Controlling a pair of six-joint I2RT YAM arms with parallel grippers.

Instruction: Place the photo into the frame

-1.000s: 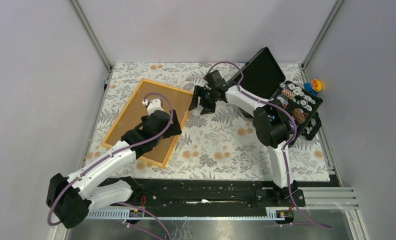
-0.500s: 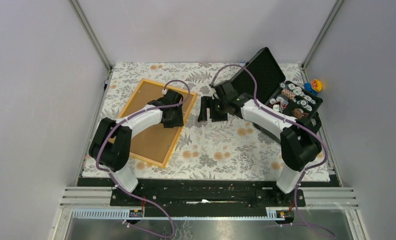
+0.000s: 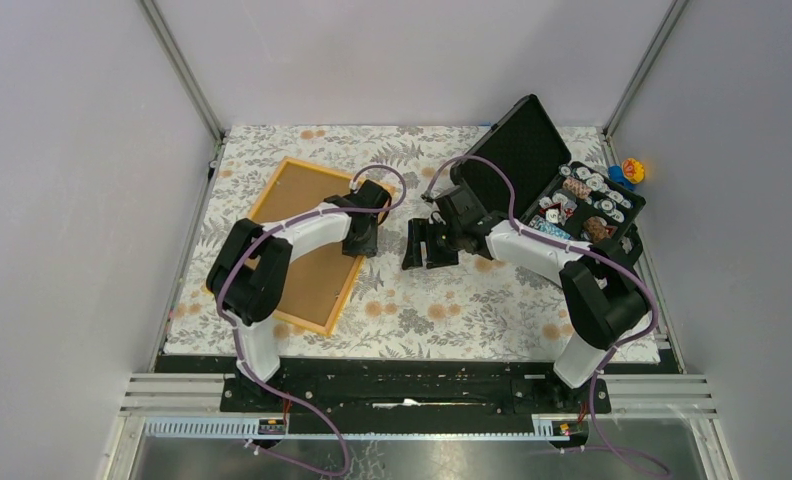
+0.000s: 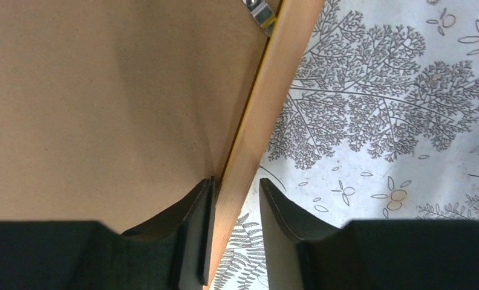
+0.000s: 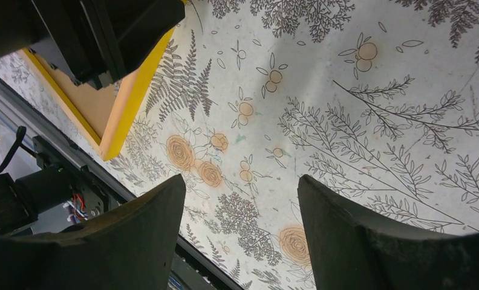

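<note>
The frame (image 3: pixel 272 313) lies face down on the left of the flowered cloth, with a plain brown backing board (image 3: pixel 292 190) filling it. My left gripper (image 3: pixel 360 240) is at the frame's right side. In the left wrist view the orange rail (image 4: pixel 273 78) runs between the fingers of the left gripper (image 4: pixel 236 181). One finger lies against the rail on the board side (image 4: pixel 104 90); the other stands a small gap off, so the jaws are open. My right gripper (image 3: pixel 427 245) hovers open over bare cloth just right of the frame (image 5: pixel 134 96), with nothing between the fingers of the right gripper (image 5: pixel 240 181). The photo is out of view.
An open black case (image 3: pixel 522 150) stands at the back right, its tray (image 3: pixel 592 205) full of small round things. A small coloured toy (image 3: pixel 632 170) sits by the right wall. A metal clip (image 4: pixel 260 11) holds the board at the rail.
My left arm came down onto the frame's right rail and its jaws narrowed around the rail. My right gripper drifted nearer and slightly right.
</note>
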